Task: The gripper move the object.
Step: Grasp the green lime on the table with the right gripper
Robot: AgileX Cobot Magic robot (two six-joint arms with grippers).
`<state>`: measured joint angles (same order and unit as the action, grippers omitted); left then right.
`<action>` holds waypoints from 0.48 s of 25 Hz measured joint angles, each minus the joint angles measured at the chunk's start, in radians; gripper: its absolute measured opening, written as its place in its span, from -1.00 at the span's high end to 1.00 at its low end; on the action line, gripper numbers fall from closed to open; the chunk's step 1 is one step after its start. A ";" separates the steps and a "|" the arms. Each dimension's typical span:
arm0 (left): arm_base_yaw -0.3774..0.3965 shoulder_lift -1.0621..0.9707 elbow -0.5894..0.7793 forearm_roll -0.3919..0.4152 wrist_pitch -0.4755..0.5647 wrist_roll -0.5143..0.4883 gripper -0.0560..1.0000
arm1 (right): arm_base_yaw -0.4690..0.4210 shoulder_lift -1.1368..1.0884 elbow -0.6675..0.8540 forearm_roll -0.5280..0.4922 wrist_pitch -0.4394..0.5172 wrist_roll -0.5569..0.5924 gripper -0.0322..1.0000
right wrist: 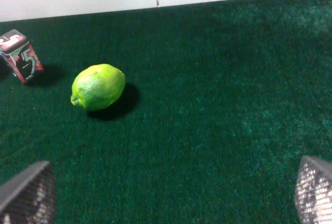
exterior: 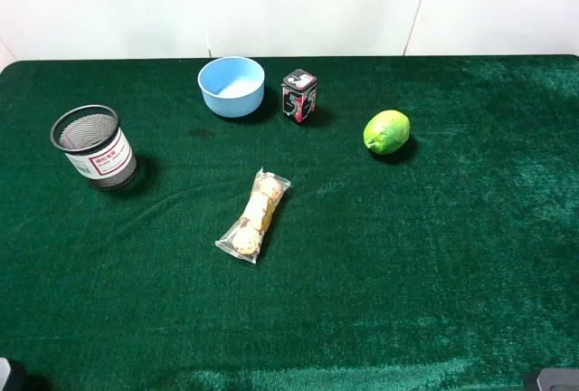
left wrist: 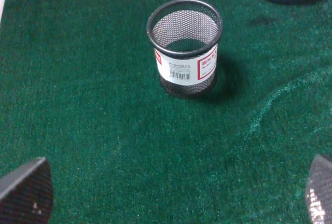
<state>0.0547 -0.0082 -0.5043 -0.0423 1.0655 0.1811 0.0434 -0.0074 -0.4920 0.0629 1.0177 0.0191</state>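
Green cloth (exterior: 434, 264), lime (right wrist: 97, 86) before right claw (right wrist: 168, 193)

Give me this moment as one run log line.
lime: on cloth, untouched | left claw: open, empty | right claw: open, empty, facing lime

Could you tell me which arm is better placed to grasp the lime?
Right: the lime lies on the robot's right, ahead of the open right hand; the left hand faces the mesh cup.

Dark green felt tabletop (exterior: 434, 273); white panelled wall (exterior: 308, 2) behind.
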 joint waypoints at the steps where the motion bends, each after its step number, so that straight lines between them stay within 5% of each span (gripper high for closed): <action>1: 0.000 0.000 0.000 0.000 0.000 0.000 -0.98 | 0.000 0.000 0.000 0.000 0.000 0.000 -0.40; 12: 0.000 0.000 0.000 0.000 0.000 0.000 -0.98 | 0.000 0.000 0.000 0.000 0.000 0.000 -0.40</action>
<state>0.0547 -0.0082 -0.5043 -0.0423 1.0655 0.1811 0.0434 -0.0074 -0.4920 0.0629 1.0177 0.0191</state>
